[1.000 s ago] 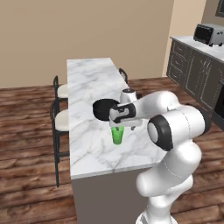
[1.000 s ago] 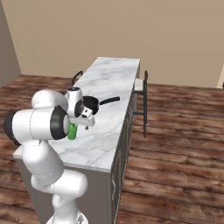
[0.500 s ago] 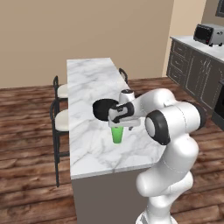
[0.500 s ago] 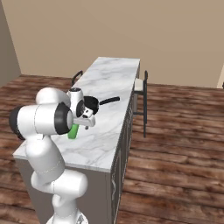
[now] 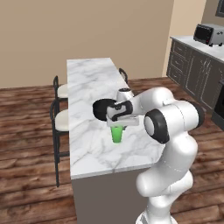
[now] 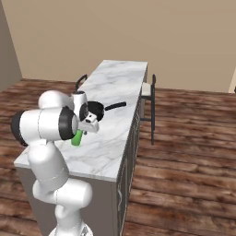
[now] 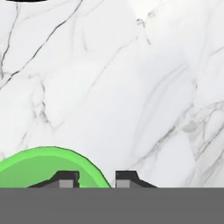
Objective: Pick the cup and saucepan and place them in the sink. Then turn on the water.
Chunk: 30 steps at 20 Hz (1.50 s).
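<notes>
My tool [image 7: 95, 178] straddles the cup's [image 5: 117, 133] rim, grip uncertain; base views add the saucepan [image 6: 96, 109] behind on the surface [image 5: 92, 87].

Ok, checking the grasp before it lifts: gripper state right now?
Gripper: fingertips straddle the green cup's rim, narrowly apart; a firm grip cannot be told.
</notes>
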### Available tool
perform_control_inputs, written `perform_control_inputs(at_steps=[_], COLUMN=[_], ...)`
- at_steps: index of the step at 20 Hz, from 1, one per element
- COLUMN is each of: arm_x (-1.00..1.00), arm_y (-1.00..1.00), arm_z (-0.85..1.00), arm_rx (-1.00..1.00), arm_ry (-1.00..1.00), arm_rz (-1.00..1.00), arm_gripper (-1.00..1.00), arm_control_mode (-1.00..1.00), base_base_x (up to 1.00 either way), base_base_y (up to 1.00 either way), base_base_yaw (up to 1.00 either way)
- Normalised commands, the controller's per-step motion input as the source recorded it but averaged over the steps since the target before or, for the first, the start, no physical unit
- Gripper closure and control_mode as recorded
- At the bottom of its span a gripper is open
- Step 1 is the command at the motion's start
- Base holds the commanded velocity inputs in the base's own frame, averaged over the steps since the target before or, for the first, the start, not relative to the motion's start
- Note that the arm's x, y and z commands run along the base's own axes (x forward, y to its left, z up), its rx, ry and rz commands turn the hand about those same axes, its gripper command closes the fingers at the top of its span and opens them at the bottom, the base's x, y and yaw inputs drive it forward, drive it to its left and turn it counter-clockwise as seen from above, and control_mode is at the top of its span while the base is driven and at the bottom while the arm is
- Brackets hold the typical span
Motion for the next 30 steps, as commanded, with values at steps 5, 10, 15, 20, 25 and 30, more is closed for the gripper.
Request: perform_control_inputs(at_steps=[5, 10, 15, 20, 25, 30], arm_x=[-0.48, -0.90, -0.77, -0.69, -0.33, -0.01], arm_y=[0.00, -0.07, -0.14, -0.10, -0.02, 0.00], arm_z=[0.56, 0.81, 0.75, 0.45, 0.15, 0.00], arm_rx=[-0.01, -0.05, -0.03, -0.07, -0.07, 0.00], arm_ry=[-0.06, -0.25, -0.12, -0.28, -0.12, 0.00], arm_rz=[-0.14, -0.06, -0.07, -0.04, -0.03, 0.00], arm_gripper=[1.00, 1.00, 1.00, 1.00, 1.00, 1.00], arm_control_mode=[-1.00, -1.00, -1.00, -1.00, -1.00, -1.00], base_base_x=[0.00, 0.00, 0.00, 0.00, 0.00, 0.00], base_base_y=[0.00, 0.00, 0.00, 0.00, 0.00, 0.00], base_base_yaw=[0.00, 0.00, 0.00, 0.00, 0.00, 0.00])
